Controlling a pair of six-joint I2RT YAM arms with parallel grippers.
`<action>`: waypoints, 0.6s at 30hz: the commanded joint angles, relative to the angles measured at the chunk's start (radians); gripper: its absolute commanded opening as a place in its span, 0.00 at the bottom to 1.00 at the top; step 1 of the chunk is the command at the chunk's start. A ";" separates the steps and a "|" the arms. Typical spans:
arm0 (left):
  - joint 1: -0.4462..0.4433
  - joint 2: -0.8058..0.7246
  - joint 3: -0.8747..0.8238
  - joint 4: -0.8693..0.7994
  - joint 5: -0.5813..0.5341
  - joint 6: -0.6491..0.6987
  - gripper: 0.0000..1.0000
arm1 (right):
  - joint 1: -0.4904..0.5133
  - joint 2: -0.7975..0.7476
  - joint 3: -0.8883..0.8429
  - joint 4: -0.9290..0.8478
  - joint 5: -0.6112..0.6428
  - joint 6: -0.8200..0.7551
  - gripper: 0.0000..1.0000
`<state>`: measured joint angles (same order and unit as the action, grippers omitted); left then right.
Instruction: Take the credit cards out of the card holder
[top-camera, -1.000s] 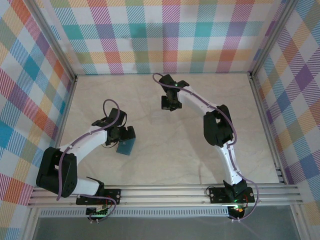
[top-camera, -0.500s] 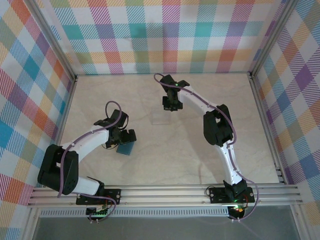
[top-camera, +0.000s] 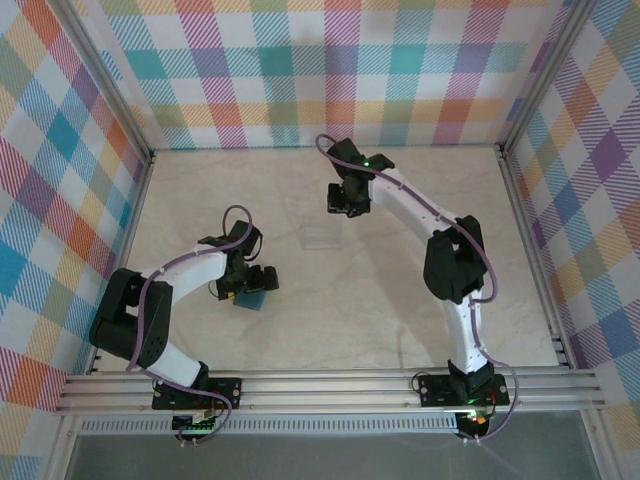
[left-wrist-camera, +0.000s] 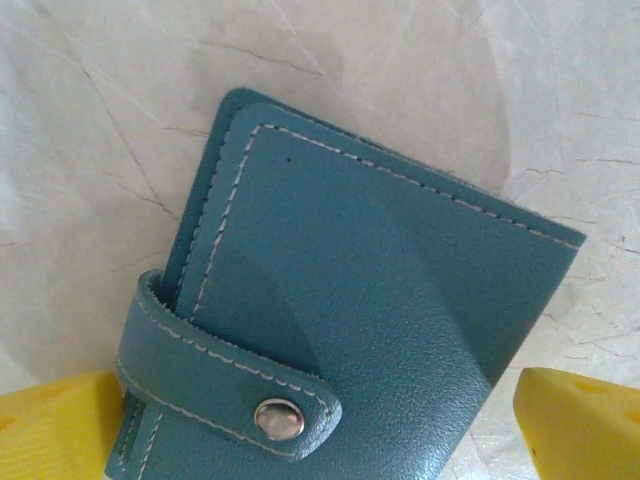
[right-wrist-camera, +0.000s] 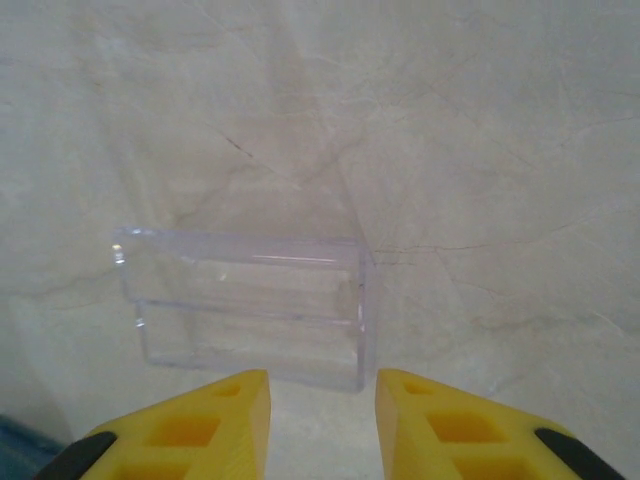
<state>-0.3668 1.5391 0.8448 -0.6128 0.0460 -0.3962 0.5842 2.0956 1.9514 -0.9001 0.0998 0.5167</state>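
Note:
The card holder (left-wrist-camera: 380, 300) is a teal stitched wallet lying flat on the marble table, folded, with its tab and metal snap (left-wrist-camera: 279, 418) facing up. My left gripper (left-wrist-camera: 330, 430) stands wide open over its near edge, one yellow fingertip (left-wrist-camera: 60, 430) on each side, apart from it. In the top view the card holder (top-camera: 252, 300) lies under my left gripper (top-camera: 250, 283). A see-through, hollow plastic box lies flat on the table. My right gripper (right-wrist-camera: 322, 420) hovers open just behind it, nothing between its fingers. From above, the box lies left of and nearer than my right gripper (top-camera: 345, 205).
The marble tabletop (top-camera: 380, 290) is bounded by plaid walls with metal rails (top-camera: 530, 250) at the sides and a rail along the front. Both arms' bases are bolted at the near edge.
My right gripper opened and rose a little; the see-through box, unseen before, now lies on the table. My left arm shifted slightly over the holder and stayed open.

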 joint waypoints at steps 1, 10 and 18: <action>-0.034 0.012 0.036 -0.038 0.039 0.029 1.00 | 0.002 -0.067 -0.044 0.003 -0.022 0.003 0.35; -0.169 0.084 0.098 -0.077 -0.015 -0.016 0.90 | -0.006 -0.234 -0.291 0.120 -0.129 0.029 0.38; -0.300 0.134 0.149 -0.104 -0.041 -0.100 0.75 | -0.008 -0.356 -0.501 0.180 -0.142 0.034 0.39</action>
<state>-0.6224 1.6527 0.9649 -0.6754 0.0086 -0.4526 0.5819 1.7885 1.4910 -0.7521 -0.0200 0.5354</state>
